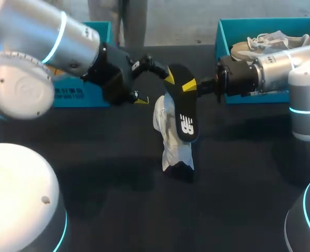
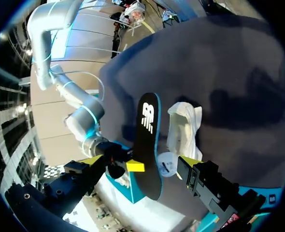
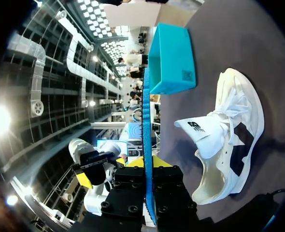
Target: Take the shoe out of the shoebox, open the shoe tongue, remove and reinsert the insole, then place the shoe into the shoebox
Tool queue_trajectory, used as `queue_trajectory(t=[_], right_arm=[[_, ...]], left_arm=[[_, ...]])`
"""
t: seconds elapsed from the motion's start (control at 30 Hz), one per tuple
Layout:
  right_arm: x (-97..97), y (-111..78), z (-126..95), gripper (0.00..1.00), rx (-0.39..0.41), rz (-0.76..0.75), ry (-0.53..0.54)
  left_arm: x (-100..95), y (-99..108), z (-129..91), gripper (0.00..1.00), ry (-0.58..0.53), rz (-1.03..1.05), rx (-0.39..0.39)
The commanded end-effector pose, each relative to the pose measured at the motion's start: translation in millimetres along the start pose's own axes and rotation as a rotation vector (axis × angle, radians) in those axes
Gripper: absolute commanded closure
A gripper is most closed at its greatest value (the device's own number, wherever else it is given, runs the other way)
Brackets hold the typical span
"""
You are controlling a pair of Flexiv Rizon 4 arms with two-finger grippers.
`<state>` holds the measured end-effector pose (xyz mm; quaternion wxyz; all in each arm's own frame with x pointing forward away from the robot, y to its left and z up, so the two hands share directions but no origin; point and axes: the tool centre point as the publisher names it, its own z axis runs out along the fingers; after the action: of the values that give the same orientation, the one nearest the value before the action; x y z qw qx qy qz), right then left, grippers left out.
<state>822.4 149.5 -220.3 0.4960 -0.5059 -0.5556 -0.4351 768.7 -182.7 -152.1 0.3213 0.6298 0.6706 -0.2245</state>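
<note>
The right gripper (image 3: 149,164) pinched the black insole (image 1: 182,105) near 1 end, holding it in the air just above the white shoe (image 1: 173,142), which lay on the table (image 1: 118,210) with its tongue lifted. The left gripper (image 2: 140,162) had its 2 fingers spread wide on either side of the insole; no contact could be made out. In the head view the insole hid part of the shoe. Another shoe (image 1: 268,44) sat in the teal shoebox (image 1: 221,42). The left arm covered most of a 2nd teal box (image 1: 79,94).

White shoe (image 1: 172,151), black insole (image 1: 182,106), teal shoebox (image 1: 221,38), dark table (image 1: 118,189)
</note>
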Motion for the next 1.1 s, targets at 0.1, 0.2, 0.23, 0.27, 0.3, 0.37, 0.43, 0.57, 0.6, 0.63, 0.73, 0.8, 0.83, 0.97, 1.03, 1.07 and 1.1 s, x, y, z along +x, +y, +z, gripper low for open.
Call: queue_trajectory(t=[0.1,0.2,0.23,0.27,0.3,0.37,0.43,0.57,0.6,0.63,0.73,0.8,0.83,0.97,1.03,1.07,1.1], right_arm=[[1.0,1.4,4,1.0,0.005,0.006,-0.014],[-0.6,1.0,6,1.0,0.008,0.009,-0.015],[-1.1,1.0,6,1.0,0.01,0.01,-0.014],[-1.4,1.0,7,1.0,0.011,0.011,-0.014],[-1.5,1.0,7,1.0,0.012,0.011,-0.013],[-1.5,1.0,9,1.0,0.015,0.012,-0.012],[-2.3,0.7,10,1.0,0.018,0.011,-0.01],[-5.2,-0.4,13,1.0,0.019,0.014,-0.009],[-6.2,-0.8,14,1.0,0.019,0.016,-0.009],[-7.1,-1.1,15,1.0,0.018,0.018,-0.01],[-10.4,-2.0,17,1.0,0.017,0.021,-0.009],[-12.5,-2.4,18,1.0,0.016,0.023,-0.009],[-13.1,-2.5,18,1.0,0.016,0.023,-0.009],[-15.3,-2.6,20,1.0,0.017,0.025,-0.013],[-15.2,-2.0,22,1.0,0.023,0.026,-0.018],[-15.1,-1.8,22,1.0,0.026,0.028,-0.022],[-15.1,-1.6,22,1.0,0.027,0.028,-0.023]], left_arm=[[-2.6,4,-1,0.0,0.44,0.013,0.012],[-5.6,5,1,0.0,0.48,0.009,0.021],[-7.2,6,2,0.0,0.491,0.008,0.022],[-9.6,7,3,0.0,0.498,0.003,0.032],[-11.3,7,3,0.0,0.498,-0.007,0.034],[-15.5,11,4,0.0,0.513,-0.019,0.03],[-19.1,15,5,0.0,0.532,-0.041,0.034],[-26.3,23,5,0.0,0.567,-0.082,0.051],[-27.8,25,5,0.0,0.577,-0.093,0.062],[-28.7,27,5,0.0,0.591,-0.09,0.071],[-29.0,33,5,0.0,0.639,-0.097,0.084],[-28.7,36,5,0.0,0.671,-0.094,0.088],[-28.7,37,5,0.0,0.681,-0.092,0.091],[-28.0,40,6,0.0,0.729,-0.075,0.077],[-27.6,41,6,0.0,0.747,-0.071,0.078],[-27.7,41,6,0.0,0.753,-0.071,0.079],[-27.9,42,6,0.0,0.76,-0.069,0.078]])
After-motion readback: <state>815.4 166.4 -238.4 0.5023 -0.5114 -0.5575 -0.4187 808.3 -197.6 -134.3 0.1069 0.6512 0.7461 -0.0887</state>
